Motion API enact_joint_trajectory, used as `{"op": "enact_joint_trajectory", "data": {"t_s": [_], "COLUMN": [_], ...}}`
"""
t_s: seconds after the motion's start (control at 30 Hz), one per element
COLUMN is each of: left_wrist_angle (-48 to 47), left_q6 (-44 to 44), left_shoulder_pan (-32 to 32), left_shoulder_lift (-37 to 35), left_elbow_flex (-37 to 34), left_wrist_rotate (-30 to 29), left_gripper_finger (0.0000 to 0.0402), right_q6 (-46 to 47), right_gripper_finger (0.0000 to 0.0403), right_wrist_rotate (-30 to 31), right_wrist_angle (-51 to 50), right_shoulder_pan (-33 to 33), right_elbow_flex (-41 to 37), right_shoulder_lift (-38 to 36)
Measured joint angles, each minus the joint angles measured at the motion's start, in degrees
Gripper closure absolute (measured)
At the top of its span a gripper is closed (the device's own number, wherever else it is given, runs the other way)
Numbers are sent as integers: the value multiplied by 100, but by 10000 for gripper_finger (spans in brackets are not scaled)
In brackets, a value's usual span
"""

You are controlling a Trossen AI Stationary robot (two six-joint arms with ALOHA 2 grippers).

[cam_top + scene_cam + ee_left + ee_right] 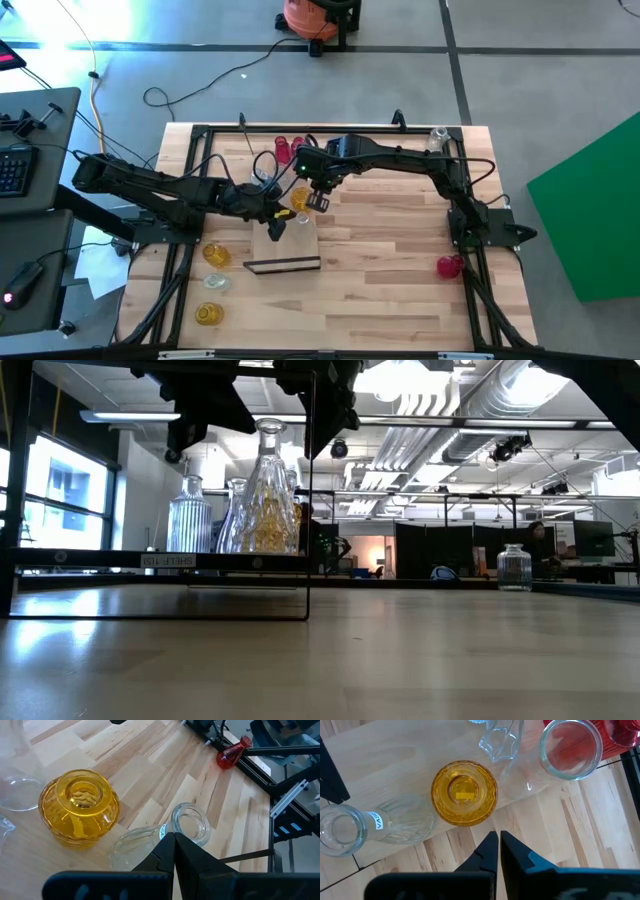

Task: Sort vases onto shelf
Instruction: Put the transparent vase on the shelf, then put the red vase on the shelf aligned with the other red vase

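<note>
The shelf [300,245] is a light board in the middle of the table with a dark strip on its near edge. On it an amber vase [464,794] stands upright, and a clear vase [190,822] stands upright beside it. A clear faceted vase [500,740] and a red-tinted vase [570,747] stand farther back. My left gripper [174,837] is shut by the standing clear vase's neck. My right gripper [495,836] is shut and points down, above the table beside the amber vase and clear of it. My left gripper's shut fingertips [167,845] stand right by the neck of the standing clear vase, coming slanting down from the table's left. The fingers hide the spot, so I cannot tell whether they touch the glass. The vase stands on the shelf.
Off the shelf, an amber vase [217,255], a clear one [214,283] and another amber one [207,313] stand near the table's left edge. A red vase [450,266] lies at the right rail, red ones [283,150] stand at the far edge, and a clear one [438,135] stands far right.
</note>
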Motion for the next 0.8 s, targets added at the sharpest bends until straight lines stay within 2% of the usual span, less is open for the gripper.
{"op": "enact_joint_trajectory", "data": {"t_s": [0.27, 0.57, 0.8], "left_wrist_angle": [-134, -1165, -1546], "left_q6": [228, 380, 347], "left_shoulder_pan": [0, 230, 401], "left_shoulder_lift": [-416, -2097, -3214], "left_elbow_flex": [0, 2, 4], "left_wrist_rotate": [-103, -644, -674], "left_gripper_finger": [401, 401, 401], "right_q6": [0, -134, -68], "right_gripper_finger": [403, 403, 403], "right_wrist_rotate": [-29, -38, -150], "right_wrist_angle": [-67, -227, -892], "right_shoulder_pan": [-1, -10, 45], "right_elbow_flex": [0, 0, 10], "right_shoulder_lift": [0, 2, -56]}}
